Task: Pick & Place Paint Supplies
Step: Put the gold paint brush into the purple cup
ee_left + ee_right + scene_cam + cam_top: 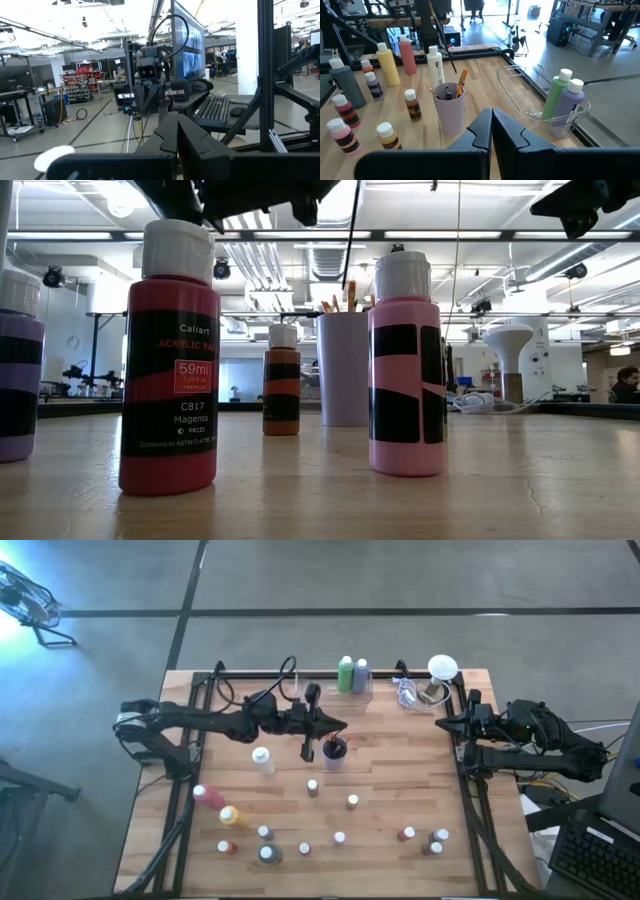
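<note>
Nearest the low camera stands a red paint bottle [168,360] with a white cap, labelled magenta acrylic, upright on the wooden table [520,480]; a pink bottle [406,365] stands upright to its side, a purple bottle [18,370] is cut by the picture's edge, and a small orange-brown bottle [282,379] stands farther back beside a lavender cup [343,368] holding paintbrushes [340,302]. From above, the cup [334,750] sits near the table's middle, with the left gripper [340,726] just above and beside it, its fingers clenched together and grasping a thin dark paintbrush. The paintbrush hangs below the left arm near the cup. The right gripper [442,724] rests at the table's right edge, fingers [485,131] pressed shut and empty, well apart from the cup. A clear tray [368,690] at the far edge holds a green bottle [345,673] and a lilac bottle [360,675], both upright and touching. A tall white bottle [263,760], a tall pink bottle [208,795] and a tall yellow bottle [230,816] stand on the left half of the table. Small bottles [339,837] are scattered upright across the near half, apart from one another. A white lamp-like object [441,670] stands at the far right corner.
</note>
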You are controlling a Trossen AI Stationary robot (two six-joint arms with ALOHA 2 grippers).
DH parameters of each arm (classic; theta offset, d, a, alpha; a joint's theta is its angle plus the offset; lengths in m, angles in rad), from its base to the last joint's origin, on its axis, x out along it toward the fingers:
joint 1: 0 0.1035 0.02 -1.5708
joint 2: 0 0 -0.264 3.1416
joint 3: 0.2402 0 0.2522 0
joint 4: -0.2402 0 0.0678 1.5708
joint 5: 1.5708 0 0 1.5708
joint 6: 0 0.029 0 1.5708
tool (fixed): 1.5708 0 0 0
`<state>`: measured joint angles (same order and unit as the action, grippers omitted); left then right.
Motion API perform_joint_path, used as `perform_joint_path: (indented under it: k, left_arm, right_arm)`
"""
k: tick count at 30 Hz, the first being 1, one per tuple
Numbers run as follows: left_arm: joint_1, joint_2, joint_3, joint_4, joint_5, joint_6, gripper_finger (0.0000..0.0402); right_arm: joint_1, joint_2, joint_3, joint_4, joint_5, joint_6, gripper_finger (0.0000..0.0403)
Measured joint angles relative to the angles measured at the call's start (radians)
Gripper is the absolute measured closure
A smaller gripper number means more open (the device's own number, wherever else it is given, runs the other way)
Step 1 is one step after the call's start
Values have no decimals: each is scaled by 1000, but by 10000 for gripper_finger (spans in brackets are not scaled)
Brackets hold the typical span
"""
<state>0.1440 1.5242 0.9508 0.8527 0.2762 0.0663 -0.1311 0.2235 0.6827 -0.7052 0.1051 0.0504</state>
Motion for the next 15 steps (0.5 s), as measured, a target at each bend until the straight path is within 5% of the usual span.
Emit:
perform_joint_path:
  k: [15]
  left_arm:
    - [-2, 52, -147, 203, -8, -23, 401]
  right_arm:
    - [0, 0, 0, 0, 0, 0, 394]
